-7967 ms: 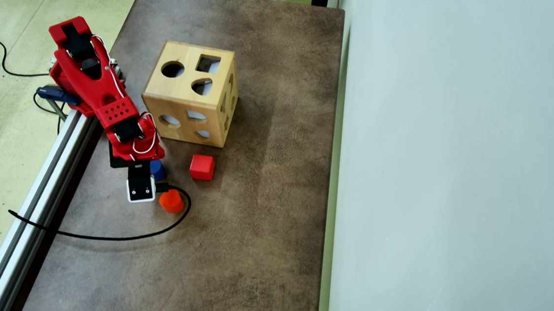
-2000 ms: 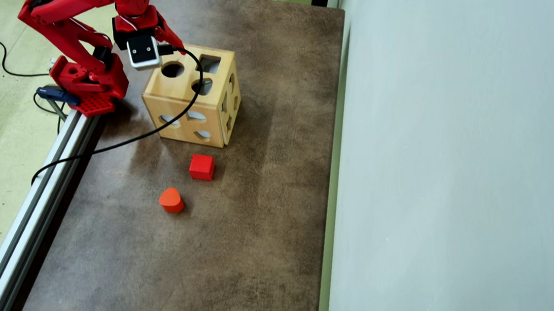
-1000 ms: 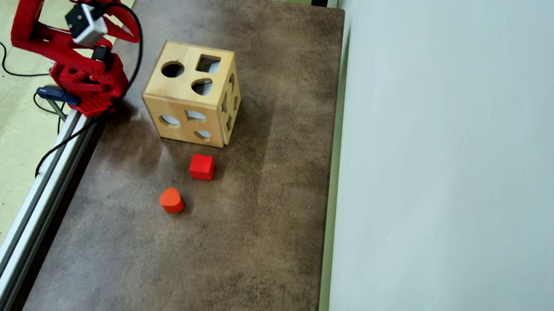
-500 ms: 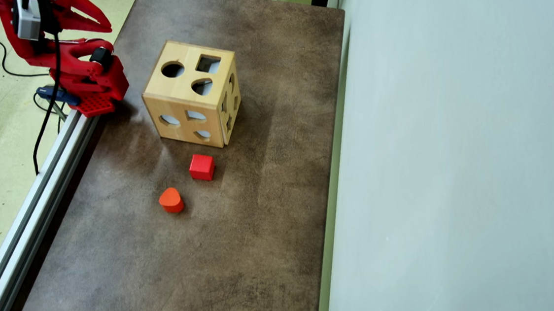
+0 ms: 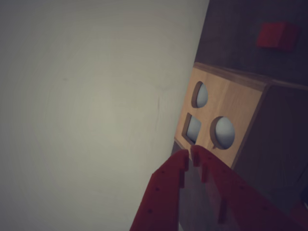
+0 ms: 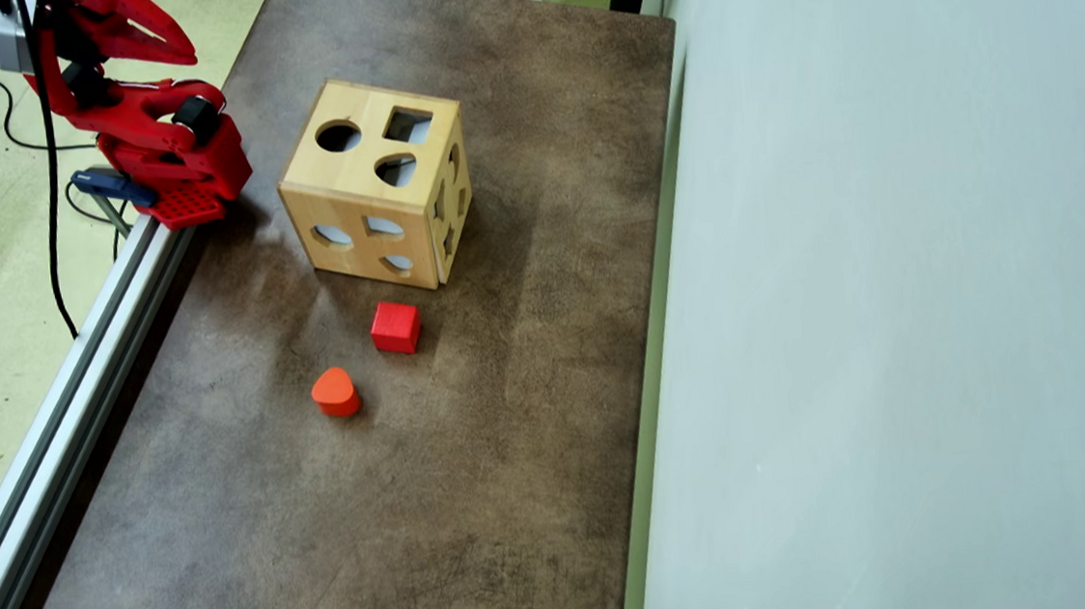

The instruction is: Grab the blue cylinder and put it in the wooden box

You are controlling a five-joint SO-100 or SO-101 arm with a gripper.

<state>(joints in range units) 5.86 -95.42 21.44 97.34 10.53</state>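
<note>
The table (image 6: 481,503) is a dark brown surface with a pale wall along its right edge in the overhead view. The arm (image 6: 151,132) is folded at the top left corner of the table, away from all blocks.

The box (image 6: 358,232) stands near the top of the table, just right of the arm base. Its top face has a round hole, a square hole and one rounded-triangle hole, and its side faces have more holes. In the wrist view the box (image 5: 226,103) shows one face with three holes, and light is seen through them.

The red cube (image 6: 395,327) lies just below the box, apart from it. The orange-red block (image 6: 335,391) lies near the cube, lower and to the left.

The gripper (image 5: 191,156) appears at the bottom of the wrist view. Its red fingertips nearly touch, so the jaws are closed or almost closed, and nothing is between them.

The blue cylinder is not visible on the table in either view. I cannot tell where it is. It may already be inside the box, because the arm is pulled back and holds nothing. If so, the task seems finished; the pictures do not prove it.
</note>
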